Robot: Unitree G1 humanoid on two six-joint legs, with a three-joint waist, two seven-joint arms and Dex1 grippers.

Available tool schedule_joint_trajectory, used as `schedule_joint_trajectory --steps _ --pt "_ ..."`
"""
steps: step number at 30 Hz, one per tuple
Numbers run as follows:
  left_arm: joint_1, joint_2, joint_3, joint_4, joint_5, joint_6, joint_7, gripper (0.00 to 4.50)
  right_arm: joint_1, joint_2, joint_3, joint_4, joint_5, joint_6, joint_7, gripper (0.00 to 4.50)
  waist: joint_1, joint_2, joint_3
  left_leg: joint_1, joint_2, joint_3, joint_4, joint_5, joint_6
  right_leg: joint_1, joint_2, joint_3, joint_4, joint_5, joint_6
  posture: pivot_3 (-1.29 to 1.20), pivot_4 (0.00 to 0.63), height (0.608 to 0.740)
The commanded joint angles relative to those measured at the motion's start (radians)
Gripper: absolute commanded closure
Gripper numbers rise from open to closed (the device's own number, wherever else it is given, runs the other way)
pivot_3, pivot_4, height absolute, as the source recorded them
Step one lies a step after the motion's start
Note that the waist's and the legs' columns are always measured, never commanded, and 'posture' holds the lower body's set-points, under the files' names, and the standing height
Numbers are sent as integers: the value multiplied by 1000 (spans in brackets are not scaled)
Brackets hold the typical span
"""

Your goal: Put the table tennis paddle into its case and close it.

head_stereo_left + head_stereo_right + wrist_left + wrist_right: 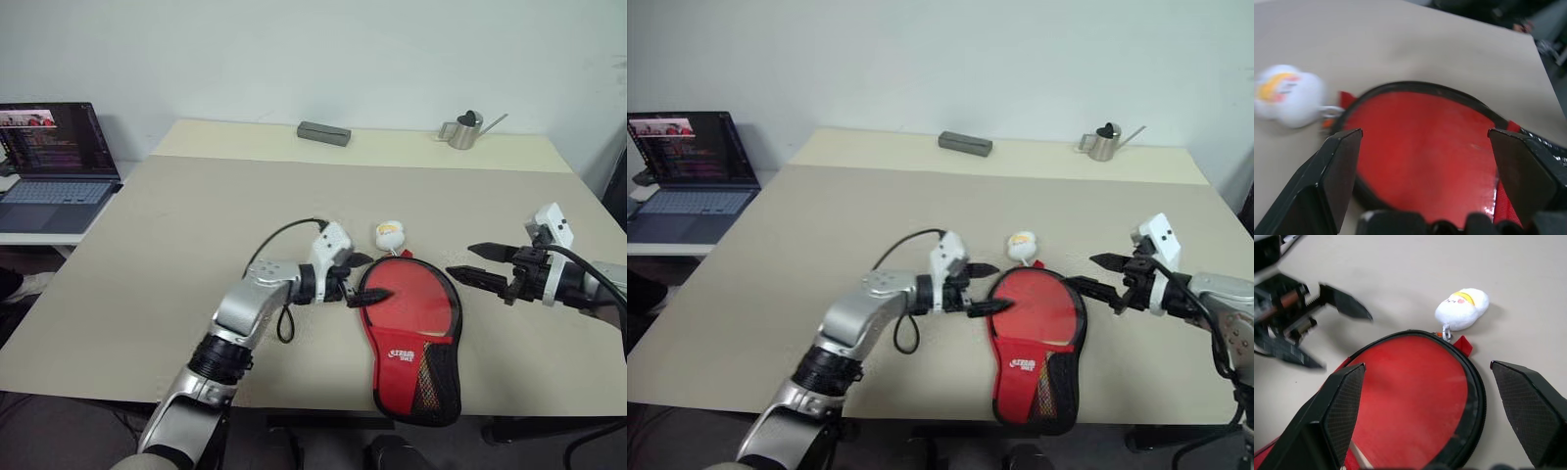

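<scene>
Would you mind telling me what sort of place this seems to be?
Probably an office or lab: a plain beige table against a bare white wall, an open laptop on a side desk, and a small metal watering can.

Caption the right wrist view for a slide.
Open right gripper above the red case, white plush charm at its zip, left gripper opposite.

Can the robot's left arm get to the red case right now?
Probably yes. The left gripper hangs open at the edge of the case, its fingers spread toward the red top, and nothing lies between them.
</scene>
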Motion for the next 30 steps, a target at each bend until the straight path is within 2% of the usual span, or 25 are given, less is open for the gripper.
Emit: schedule_joint_trajectory --steps 1,8,16,25,30 --pt "-58 -26 -35 71 37 -121 -47 33 24 -56 -28 -17 5 -23 50 0 0 0 0 0 0 0 0 0 0 0 0 0 0 0 0 0 150 740" --pt "-109 -117 -86 228 107 -244 -59 33 80 -81 -55 -65 41 -4 60 0 -3 0 0 0 0 0 0 0 0 -1 0 2 0 0 0 0 150 740" --pt "-68 -173 -100 384 161 -327 -47 33 43 -61 -42 -61 38 -11 14 0 -4 0 0 0 0 0 0 0 0 -2 1 2 0 0 0 0 150 740" --pt "-51 -173 -101 504 220 -421 -24 33 -290 30 104 121 -32 47 -118 0 -11 4 -2 2 0 0 1 0 1 0 1 3 0 1 2 0 150 740" --pt "-54 -189 -91 521 219 -425 -16 33 -482 143 219 255 -83 107 -179 0 -11 5 -3 1 0 0 1 0 2 0 0 3 1 2 2 0 150 740"
